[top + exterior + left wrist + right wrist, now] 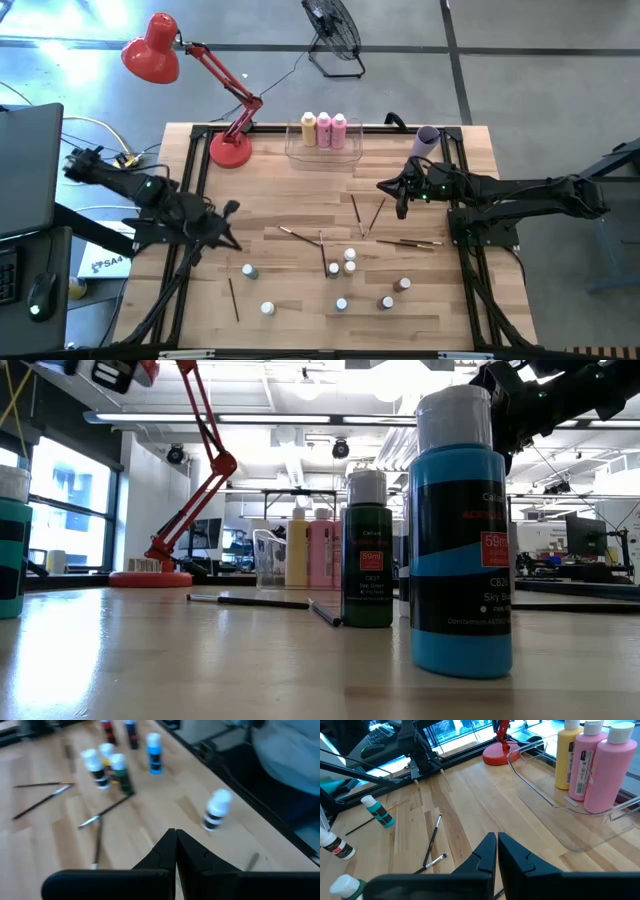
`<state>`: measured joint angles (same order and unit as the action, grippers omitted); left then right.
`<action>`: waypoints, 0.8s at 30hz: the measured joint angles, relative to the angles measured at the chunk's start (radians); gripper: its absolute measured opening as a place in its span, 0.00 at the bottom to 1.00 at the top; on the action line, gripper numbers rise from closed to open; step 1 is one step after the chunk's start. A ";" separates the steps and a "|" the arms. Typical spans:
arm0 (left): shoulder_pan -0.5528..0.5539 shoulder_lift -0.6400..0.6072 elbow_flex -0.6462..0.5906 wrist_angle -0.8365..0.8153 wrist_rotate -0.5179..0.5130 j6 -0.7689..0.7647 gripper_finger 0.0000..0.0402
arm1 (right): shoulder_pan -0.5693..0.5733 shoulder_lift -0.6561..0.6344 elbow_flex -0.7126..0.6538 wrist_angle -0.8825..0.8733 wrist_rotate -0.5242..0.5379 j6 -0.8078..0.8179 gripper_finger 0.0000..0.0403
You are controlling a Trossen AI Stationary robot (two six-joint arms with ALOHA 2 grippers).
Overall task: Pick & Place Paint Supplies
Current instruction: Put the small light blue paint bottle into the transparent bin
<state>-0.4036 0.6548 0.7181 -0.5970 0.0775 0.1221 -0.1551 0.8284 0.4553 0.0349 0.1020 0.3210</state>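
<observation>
My left tool (232,208), fingers pressed together and empty, hovers by the desk's left edge; the tiny white-capped teal paint bottle (249,270) stands upright just toward the front edge, nearer this arm. My right tool (402,203), likewise closed, waits near the clear rectangular plastic bin (296,150).

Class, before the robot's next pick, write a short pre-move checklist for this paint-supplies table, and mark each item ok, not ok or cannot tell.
1. Left pincer empty and shut: ok.
2. Right pincer empty and shut: ok.
3. Clear plastic rectangular bin holds the three tall yellow and pink bottles: ok.
4. Small white-capped bottles all collected: not ok, several stand on the wooden table.
5. Thin paintbrushes collected: not ok, lying loose.
</observation>
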 joint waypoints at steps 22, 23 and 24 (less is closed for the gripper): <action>-0.167 0.071 0.000 -0.086 -0.098 -0.043 0.23 | 0.000 0.000 0.000 -0.003 0.000 0.025 0.02; -0.166 0.082 0.000 -0.086 -0.096 -0.050 0.27 | 0.000 0.000 0.000 -0.002 0.000 0.030 0.02; -0.166 0.093 0.000 -0.086 -0.088 -0.052 0.30 | 0.000 0.000 0.000 -0.003 0.000 0.032 0.02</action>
<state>-0.5697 0.7473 0.7181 -0.6834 -0.0103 0.0698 -0.1551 0.8284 0.4553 0.0322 0.1017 0.3532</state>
